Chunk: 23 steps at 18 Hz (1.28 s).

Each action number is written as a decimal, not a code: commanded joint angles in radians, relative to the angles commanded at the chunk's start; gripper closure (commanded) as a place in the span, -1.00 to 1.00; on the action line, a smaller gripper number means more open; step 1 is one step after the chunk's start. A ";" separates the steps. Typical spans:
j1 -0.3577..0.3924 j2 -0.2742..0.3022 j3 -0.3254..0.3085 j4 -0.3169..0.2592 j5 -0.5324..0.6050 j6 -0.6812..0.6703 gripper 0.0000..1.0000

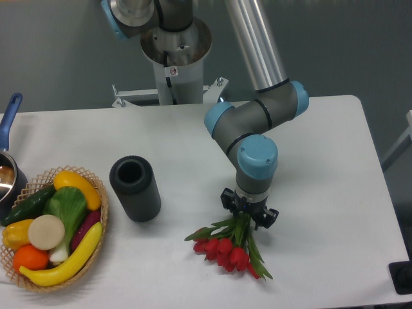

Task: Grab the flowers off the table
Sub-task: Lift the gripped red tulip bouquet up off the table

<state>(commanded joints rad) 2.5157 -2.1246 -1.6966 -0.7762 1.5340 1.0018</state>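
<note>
White matte table (335, 193) runs under a grey wall. The gripper (248, 217) points down at the stems of the flowers (228, 248), red buds fanning just below it; whether its fingers are clamped on them I cannot tell. Left of it lies a black cylinder (135, 188), farther left a wicker basket (98, 222) of toy vegetables.

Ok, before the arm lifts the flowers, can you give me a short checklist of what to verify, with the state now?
1. Gripper is above the stem end of the flowers: ok.
2. Fingers closed on the stems: cannot tell, the wrist hides them.
3. Red buds are outside the fingers: ok.
4. Flowers lifted off the table: cannot tell.
5. Black cylinder stands apart from the flowers: ok.
6. Wicker basket is far to the side: ok.
</note>
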 joint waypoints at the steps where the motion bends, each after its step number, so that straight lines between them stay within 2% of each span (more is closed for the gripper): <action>1: -0.002 0.011 0.000 -0.003 0.005 -0.006 1.00; 5: -0.003 0.041 -0.008 -0.009 0.012 -0.032 1.00; 7: -0.002 0.080 -0.009 -0.014 0.012 -0.061 1.00; 10: 0.020 0.133 0.005 -0.087 0.006 -0.078 1.00; 12: 0.029 0.158 0.043 -0.144 0.009 -0.066 1.00; 18: 0.029 0.175 0.147 -0.265 0.011 0.004 1.00; 23: 0.038 0.196 0.160 -0.296 0.011 0.009 1.00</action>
<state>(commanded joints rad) 2.5541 -1.9283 -1.5370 -1.0722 1.5447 1.0109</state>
